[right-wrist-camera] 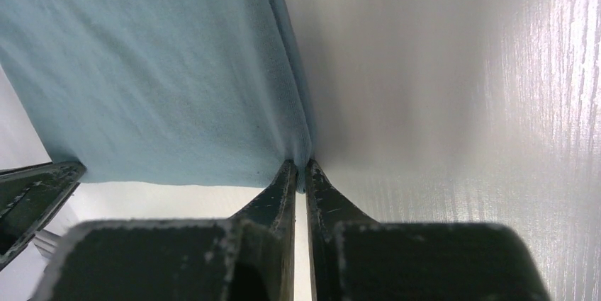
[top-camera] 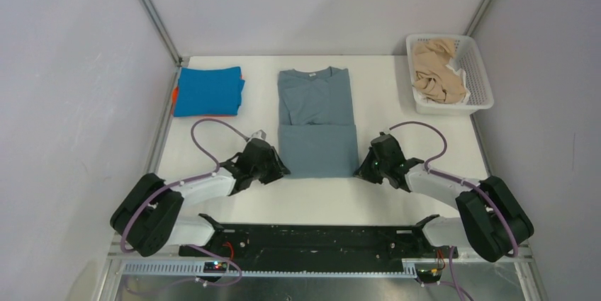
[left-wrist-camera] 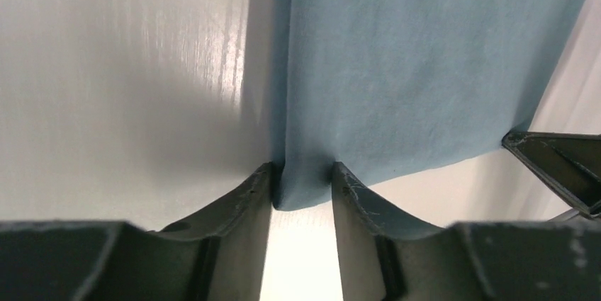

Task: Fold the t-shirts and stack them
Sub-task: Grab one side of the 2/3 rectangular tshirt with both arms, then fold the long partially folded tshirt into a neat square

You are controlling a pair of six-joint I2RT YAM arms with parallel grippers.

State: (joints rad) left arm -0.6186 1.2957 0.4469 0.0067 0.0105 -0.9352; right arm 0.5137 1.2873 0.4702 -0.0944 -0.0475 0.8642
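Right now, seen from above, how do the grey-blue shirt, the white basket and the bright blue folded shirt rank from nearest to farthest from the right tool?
1. The grey-blue shirt, centre: the right tool pinches its near right corner.
2. The white basket, at the far right.
3. The bright blue folded shirt, at the far left.

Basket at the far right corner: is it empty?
No, crumpled beige t-shirts lie inside the white basket.
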